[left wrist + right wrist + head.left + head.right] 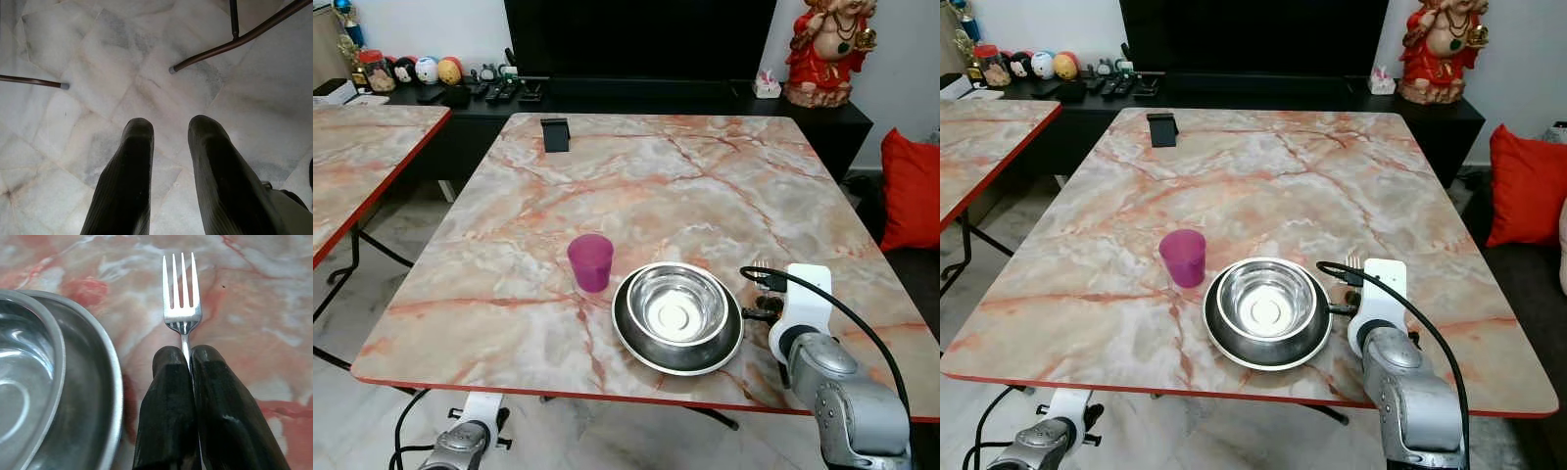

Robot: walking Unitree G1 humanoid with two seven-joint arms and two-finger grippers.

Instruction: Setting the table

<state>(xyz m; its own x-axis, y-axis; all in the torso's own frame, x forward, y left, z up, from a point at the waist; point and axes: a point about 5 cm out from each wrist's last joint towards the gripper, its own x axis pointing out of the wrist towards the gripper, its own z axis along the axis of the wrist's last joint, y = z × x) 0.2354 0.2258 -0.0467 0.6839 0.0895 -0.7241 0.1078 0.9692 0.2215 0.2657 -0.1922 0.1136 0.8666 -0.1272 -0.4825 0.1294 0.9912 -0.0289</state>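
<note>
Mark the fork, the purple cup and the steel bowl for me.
fork (182,313): right wrist view, base of the tines.
purple cup (591,264): left eye view, side wall.
steel bowl (676,276): left eye view, far rim.

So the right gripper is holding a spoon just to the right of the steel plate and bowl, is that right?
Not quite. The right gripper is shut on a fork, not a spoon; the right wrist view shows its four tines. The rest holds: it is just right of the steel plate and bowl.
</note>
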